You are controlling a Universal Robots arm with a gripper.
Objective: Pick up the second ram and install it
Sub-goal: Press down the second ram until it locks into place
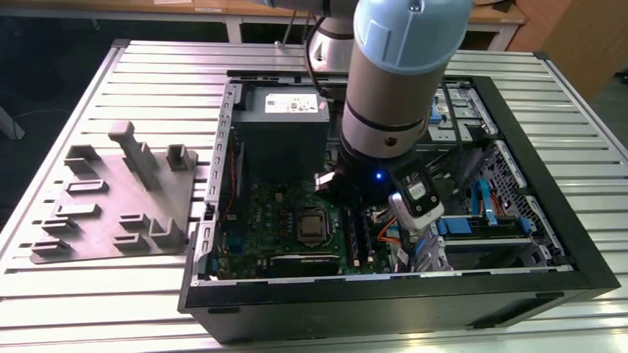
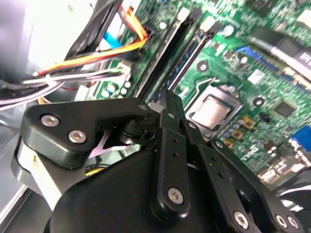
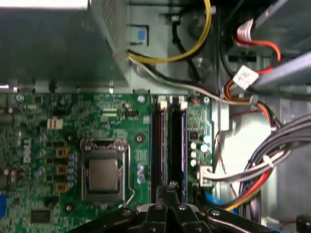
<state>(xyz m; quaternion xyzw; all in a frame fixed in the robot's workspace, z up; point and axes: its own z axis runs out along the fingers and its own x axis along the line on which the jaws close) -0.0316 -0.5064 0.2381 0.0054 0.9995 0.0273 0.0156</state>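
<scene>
My gripper (image 1: 361,200) is low inside the open computer case (image 1: 549,220), over the two black memory slots beside the silver processor (image 3: 103,175). In both wrist views its fingertips (image 3: 168,186) are pressed close together, so the gripper (image 2: 171,97) is shut. The second ram (image 3: 173,145) shows edge-on as a thin dark strip. It runs from the fingertips along the slot farther from the processor, between that slot's white end latches (image 3: 183,103). How deep it sits in the slot I cannot tell. The slot nearer the processor (image 3: 157,145) also looks filled.
Yellow, red and grey cable bundles (image 3: 262,165) crowd the drive side of the slots. The grey power supply box (image 1: 279,125) stands beyond the board. A grey holder fixture (image 1: 113,198) lies on the slatted table at the exterior view's left.
</scene>
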